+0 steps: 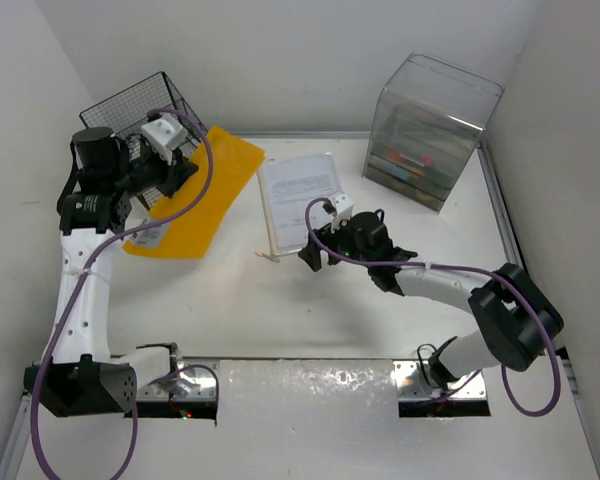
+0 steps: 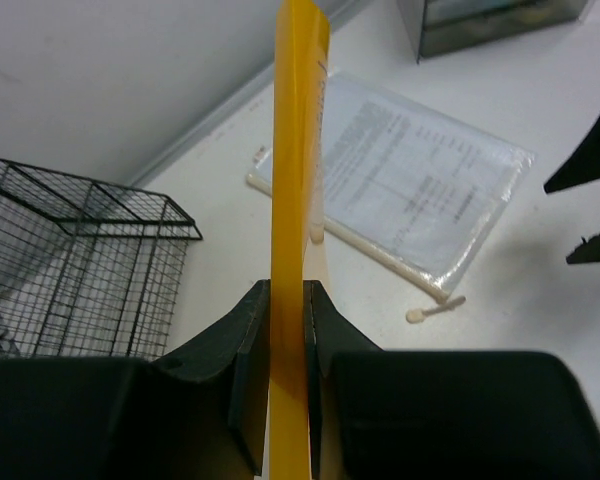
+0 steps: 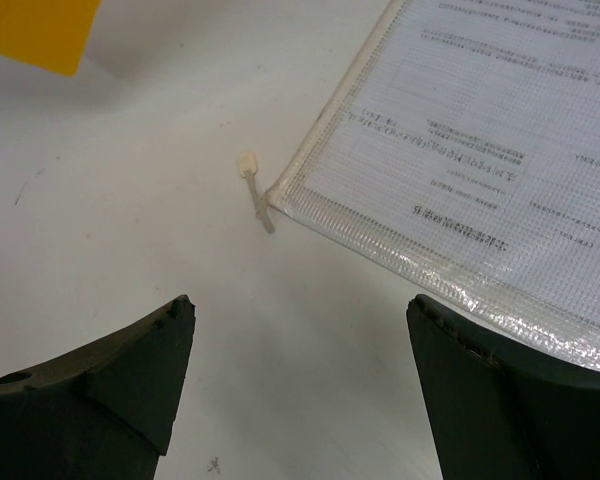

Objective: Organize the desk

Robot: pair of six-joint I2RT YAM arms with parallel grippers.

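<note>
Flat white desk (image 1: pixel 310 320) — silver-railed

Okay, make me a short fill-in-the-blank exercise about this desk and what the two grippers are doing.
1. The left gripper is shut on the edge of a ____ folder.
2. The right gripper is ____, holding nothing, beside the clear document pouch.
3. The black wire basket stands at the far ____ corner of the desk.
Missing words: yellow; open; left.
</note>
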